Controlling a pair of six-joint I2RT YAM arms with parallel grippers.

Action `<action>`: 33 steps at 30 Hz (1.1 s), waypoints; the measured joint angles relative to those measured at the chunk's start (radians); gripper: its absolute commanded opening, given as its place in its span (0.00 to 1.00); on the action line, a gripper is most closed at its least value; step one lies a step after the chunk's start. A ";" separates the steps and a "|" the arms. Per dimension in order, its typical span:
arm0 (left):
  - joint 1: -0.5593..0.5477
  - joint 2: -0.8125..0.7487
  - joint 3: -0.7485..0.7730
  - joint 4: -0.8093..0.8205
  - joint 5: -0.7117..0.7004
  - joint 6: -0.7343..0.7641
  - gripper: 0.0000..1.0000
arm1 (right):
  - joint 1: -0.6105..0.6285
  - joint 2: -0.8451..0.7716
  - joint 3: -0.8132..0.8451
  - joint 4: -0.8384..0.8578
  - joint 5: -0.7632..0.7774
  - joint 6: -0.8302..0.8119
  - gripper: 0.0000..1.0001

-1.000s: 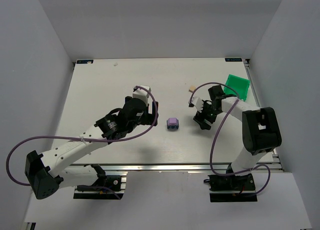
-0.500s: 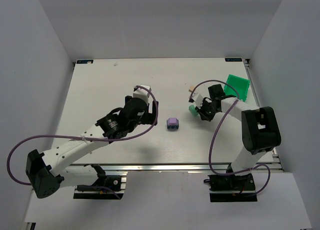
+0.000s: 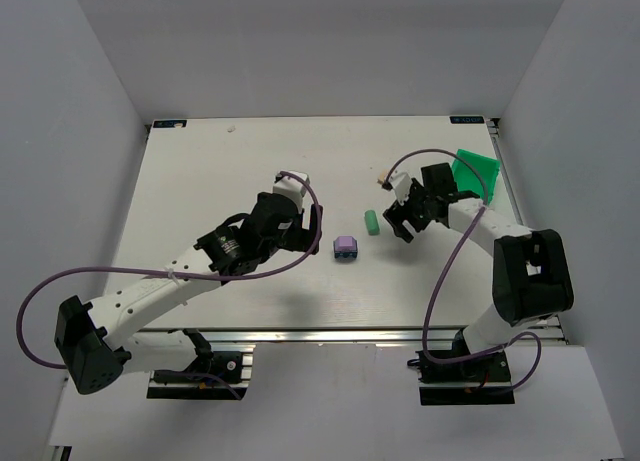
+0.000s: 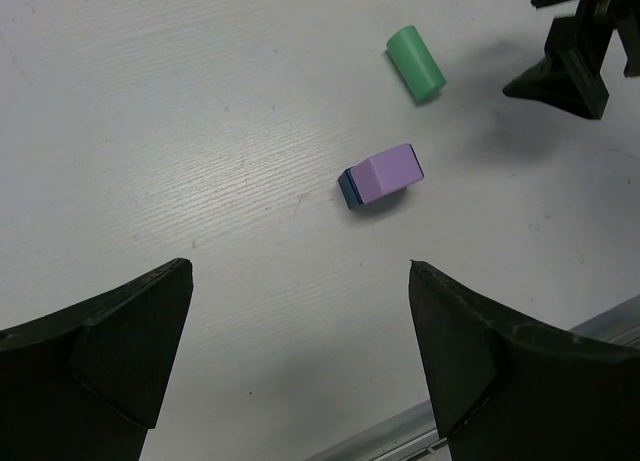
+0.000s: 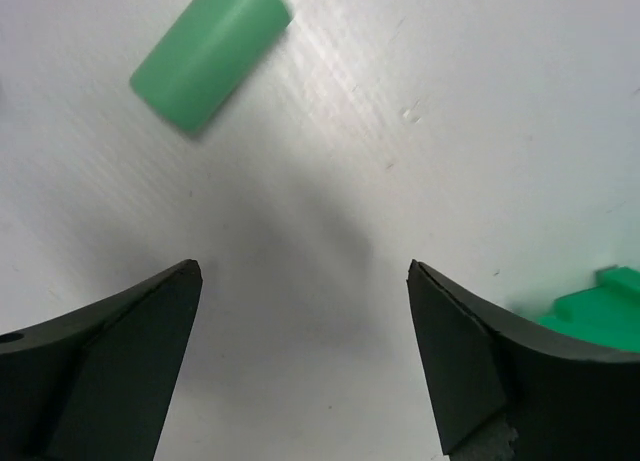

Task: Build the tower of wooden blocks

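A lilac purple block (image 3: 345, 245) sits on a dark blue block at the table's middle; in the left wrist view the purple block (image 4: 389, 171) shows the blue block (image 4: 348, 189) under its edge. A mint green cylinder (image 3: 372, 222) lies on its side just right of it, also in the left wrist view (image 4: 415, 63) and the right wrist view (image 5: 209, 54). A cream block (image 3: 382, 178) lies behind the right arm. My left gripper (image 3: 312, 231) is open and empty, left of the stack. My right gripper (image 3: 401, 221) is open and empty, right of the cylinder.
A bright green plastic bin (image 3: 473, 172) stands at the back right, its corner in the right wrist view (image 5: 595, 316). The table's near metal rail (image 4: 500, 391) shows in the left wrist view. Purple cables loop off both arms.
The right gripper moved up and back and opened a little wider; the mint green cylinder is lying right of the purple block. The left arm shifted slightly right.
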 measured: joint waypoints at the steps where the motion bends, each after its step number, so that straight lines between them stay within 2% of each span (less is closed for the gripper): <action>1: 0.000 0.000 0.000 0.000 0.004 0.002 0.98 | 0.003 -0.002 0.021 -0.005 -0.003 0.023 0.89; 8: 0.000 0.034 0.000 0.000 0.032 0.007 0.98 | 0.054 0.084 0.243 0.034 0.027 0.408 0.89; 15: 0.000 0.071 0.006 -0.002 0.055 0.008 0.98 | 0.188 0.209 0.297 0.037 0.134 0.704 0.89; 19: 0.000 0.072 0.006 -0.001 0.065 0.008 0.98 | 0.262 0.258 0.359 0.000 0.217 0.796 0.88; 22: 0.000 0.072 0.006 -0.002 0.068 0.007 0.98 | 0.299 0.308 0.418 -0.013 0.284 0.848 0.83; 23: 0.000 0.071 0.006 -0.002 0.069 0.007 0.98 | 0.306 0.327 0.434 -0.020 0.306 0.863 0.75; 28: 0.000 0.046 0.006 -0.011 0.068 0.007 0.98 | 0.314 0.389 0.456 -0.076 0.382 0.915 0.72; 30: 0.000 0.026 0.004 -0.011 0.067 0.007 0.98 | 0.317 0.404 0.456 -0.098 0.390 0.923 0.67; 33: 0.000 0.005 0.003 -0.011 0.061 0.007 0.98 | 0.319 0.414 0.456 -0.120 0.398 0.935 0.66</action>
